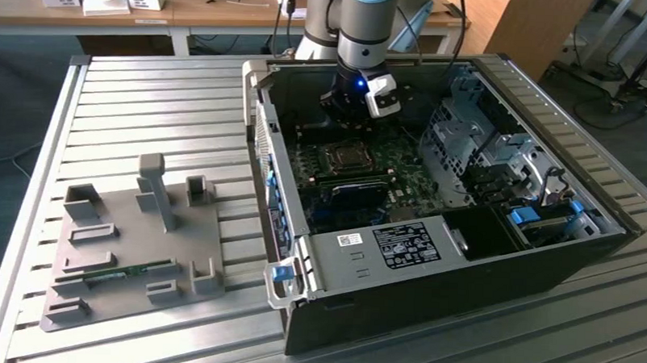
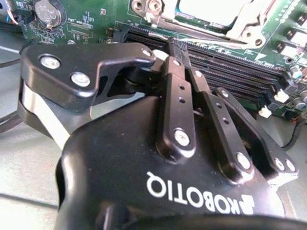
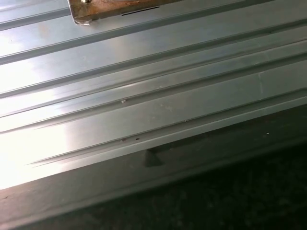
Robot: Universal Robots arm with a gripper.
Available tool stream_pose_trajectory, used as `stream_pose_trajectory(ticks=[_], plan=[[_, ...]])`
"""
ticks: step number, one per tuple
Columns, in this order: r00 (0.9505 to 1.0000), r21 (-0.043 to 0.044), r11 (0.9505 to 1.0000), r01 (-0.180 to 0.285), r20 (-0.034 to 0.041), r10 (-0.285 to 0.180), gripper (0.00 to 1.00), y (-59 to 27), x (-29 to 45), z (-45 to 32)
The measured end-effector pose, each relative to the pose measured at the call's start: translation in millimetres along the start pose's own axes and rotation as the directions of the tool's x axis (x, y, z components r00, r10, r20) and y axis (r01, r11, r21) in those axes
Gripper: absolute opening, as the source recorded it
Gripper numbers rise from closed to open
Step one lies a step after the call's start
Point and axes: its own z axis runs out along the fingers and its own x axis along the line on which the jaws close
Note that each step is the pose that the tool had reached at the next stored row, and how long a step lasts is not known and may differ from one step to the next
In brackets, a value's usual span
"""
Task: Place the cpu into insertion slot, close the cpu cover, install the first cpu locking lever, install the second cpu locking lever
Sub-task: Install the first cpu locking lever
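The gripper (image 1: 347,122) hangs inside the open computer case (image 1: 428,270), which lies on the slatted desk (image 1: 154,95). It is above the motherboard (image 1: 410,180) and near the socket (image 1: 346,159), touching nothing that I can see. In the second wrist view its fingertips (image 2: 175,57) look drawn together with nothing between them, and the memory slots (image 2: 230,64) run just past them. The cpu (image 2: 206,7) seems to sit in the socket as a pale silver patch, with the cpu cover (image 2: 245,28) framing it. Whether that frame lies fully flat I cannot tell. The main danger, as I judge it, is a push that lands off target. A closed gripper coming down slightly aside could strike the memory slots or small parts on the board instead of the frame or a lever. If the chip is not seated squarely, pressing the frame down could bend the socket's pins. A thin lever could also slip off the tips and spring back.
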Motion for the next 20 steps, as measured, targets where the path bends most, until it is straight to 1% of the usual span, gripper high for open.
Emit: stream_pose_trajectory(ticks=[7, 17, 20], plan=[[1.0, -0.001, 1.0, -0.001, -0.0001, 0.001, 0.11, -1.1, -0.4, 0.0], [1.0, -0.001, 1.0, -0.001, 0.0, 0.001, 0.11, -10.1, -2.9, 0.2], [1.0, -0.0011, 1.0, -0.001, 0.0001, 0.001, 0.11, -10.4, -3.0, 0.3]])
